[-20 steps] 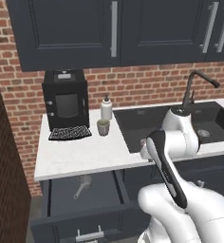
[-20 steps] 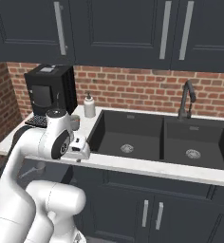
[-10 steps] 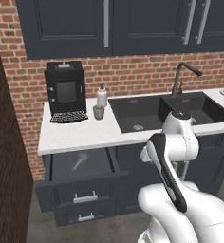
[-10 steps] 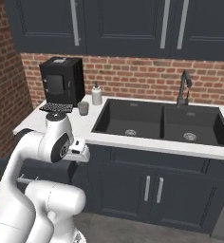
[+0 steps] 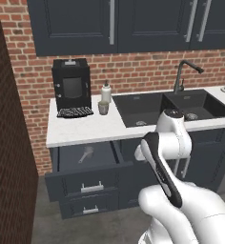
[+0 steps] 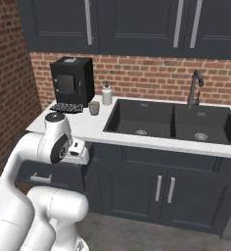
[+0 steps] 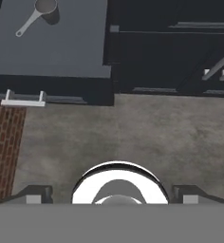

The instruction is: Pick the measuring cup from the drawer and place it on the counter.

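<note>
Hand view showed the measuring cup lying in the open drawer, its bowl cut off by the top edge; the fingers' tips showed at the bottom left and right, spread far apart. No writing was legible on the coffee machine on the bench.

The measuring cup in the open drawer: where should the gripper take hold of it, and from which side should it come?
Probably from above. The measuring cup lies on the floor of the open drawer, with walls around it and its top uncovered. The round bowl looks like the sturdier part to grip, jaws straddling its rim. The long thin handle sticks out from the rim, raised above the floor, so it seems possible to pinch too.
</note>
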Available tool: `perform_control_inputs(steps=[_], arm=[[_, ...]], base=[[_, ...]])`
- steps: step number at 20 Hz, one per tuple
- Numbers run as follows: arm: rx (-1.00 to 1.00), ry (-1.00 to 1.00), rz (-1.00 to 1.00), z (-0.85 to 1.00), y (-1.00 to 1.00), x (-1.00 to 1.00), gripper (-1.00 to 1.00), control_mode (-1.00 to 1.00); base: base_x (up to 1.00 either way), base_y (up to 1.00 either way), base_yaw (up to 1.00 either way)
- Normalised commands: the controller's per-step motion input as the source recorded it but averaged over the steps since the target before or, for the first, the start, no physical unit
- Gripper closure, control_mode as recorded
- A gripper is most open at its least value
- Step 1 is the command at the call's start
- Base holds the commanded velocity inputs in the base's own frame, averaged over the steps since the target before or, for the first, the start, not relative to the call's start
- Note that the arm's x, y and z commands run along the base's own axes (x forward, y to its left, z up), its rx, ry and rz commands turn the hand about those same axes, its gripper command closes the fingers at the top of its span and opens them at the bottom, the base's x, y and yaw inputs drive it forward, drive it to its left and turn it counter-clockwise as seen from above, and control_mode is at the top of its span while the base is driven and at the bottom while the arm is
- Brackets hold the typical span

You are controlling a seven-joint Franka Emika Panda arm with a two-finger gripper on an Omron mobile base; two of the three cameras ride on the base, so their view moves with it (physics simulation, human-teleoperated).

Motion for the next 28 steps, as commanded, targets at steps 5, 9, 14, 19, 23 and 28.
perform_control_inputs(steps=[5, 9, 14, 19, 23, 28], arm=[[0.0, 0.02, -0.03, -0.17, 0.51, 0.85, -1.0, -1.0], [0.0, 0.04, 0.0, -0.37, 0.61, 1.0, -1.0, -1.0], [0.0, 0.04, 0.0, -0.46, 0.6, 1.0, -1.0, -1.0], [0.0, 0.12, 0.0, -0.4, 0.56, 1.0, -1.0, -1.0], [0.02, 0.13, 0.0, -0.17, 0.35, 1.0, -1.0, -1.0], [0.02, 0.11, 0.0, -0.02, 0.26, 0.93, -1.0, -1.0]], base=[[0.0, 0.0, 0.0], [0.0, 0.0, 0.0], [0.0, 0.0, 0.0], [0.0, 0.0, 0.0], [0.0, 0.0, 0.0], [0.0, 0.0, 0.0]])
